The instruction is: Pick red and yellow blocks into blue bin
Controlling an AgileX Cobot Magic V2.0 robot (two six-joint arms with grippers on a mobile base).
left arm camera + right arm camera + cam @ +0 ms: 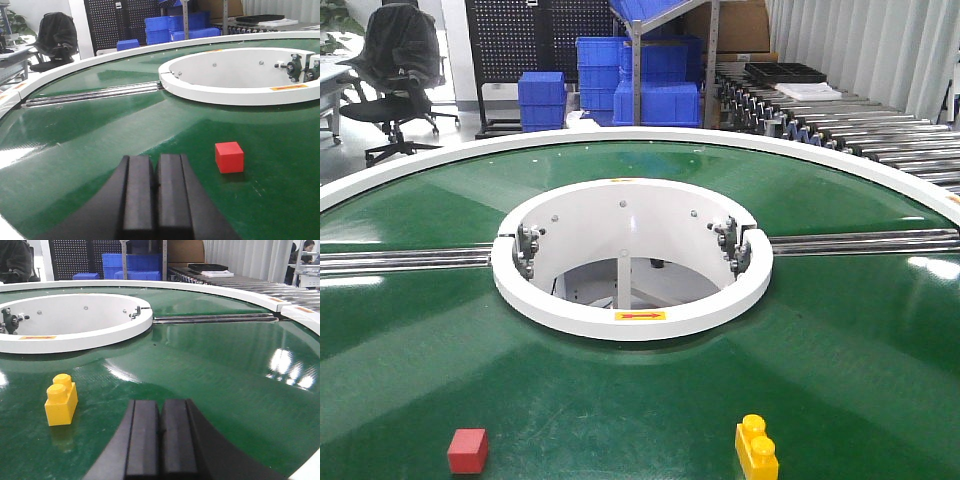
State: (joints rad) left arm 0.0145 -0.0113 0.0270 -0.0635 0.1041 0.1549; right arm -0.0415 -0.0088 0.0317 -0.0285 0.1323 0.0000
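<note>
The front view takes in much of the green round tabletop [620,400] with its white ring [630,322] around a central opening. The red cube [468,450] sits near the lower left edge of that view and the yellow brick [757,450] near the lower right, well apart from each other, and both rest on the green surface. Neither arm appears in this view. Here the office chair [395,70], the stacked blue crates [640,80] and the roller conveyor [860,130] show clearly beyond the rim.

The left wrist view shows the left gripper [154,167] clenched on nothing, its black fingers pressed together. The red cube lies ahead and to the right of it, apart from the fingers, and the yellow brick is out of frame.

The right wrist view shows the right gripper [160,412] likewise closed and empty. The yellow brick stands studs-up ahead to its left, between the fingers and the white ring. The red cube is not visible there.
</note>
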